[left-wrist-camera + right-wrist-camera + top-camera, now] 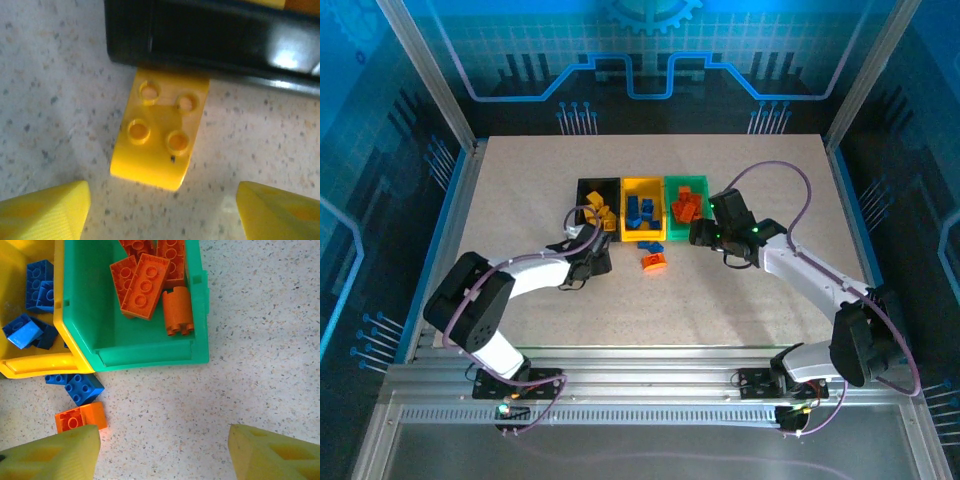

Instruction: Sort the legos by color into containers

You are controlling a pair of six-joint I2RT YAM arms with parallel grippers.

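Three joined bins stand mid-table: black (pixel 590 190), yellow (pixel 643 184) and green (pixel 687 182). In the left wrist view a yellow lego (pixel 157 135) lies studs-up on the table, touching the black bin's wall (pixel 215 40). My left gripper (pixel 162 212) is open just short of it, a finger on either side. My right gripper (pixel 162 452) is open over bare table in front of the green bin (pixel 150 357), which holds orange legos (pixel 145 285). A loose blue lego (pixel 80 386) and a loose orange lego (pixel 80 417) lie by its left finger.
The yellow bin (pixel 35 365) holds blue legos (pixel 37 285), and the black bin holds yellow legos (pixel 600 212). Metal frame posts and blue panels surround the table (pixel 770 170). Bare table lies right of the green bin and along the front.
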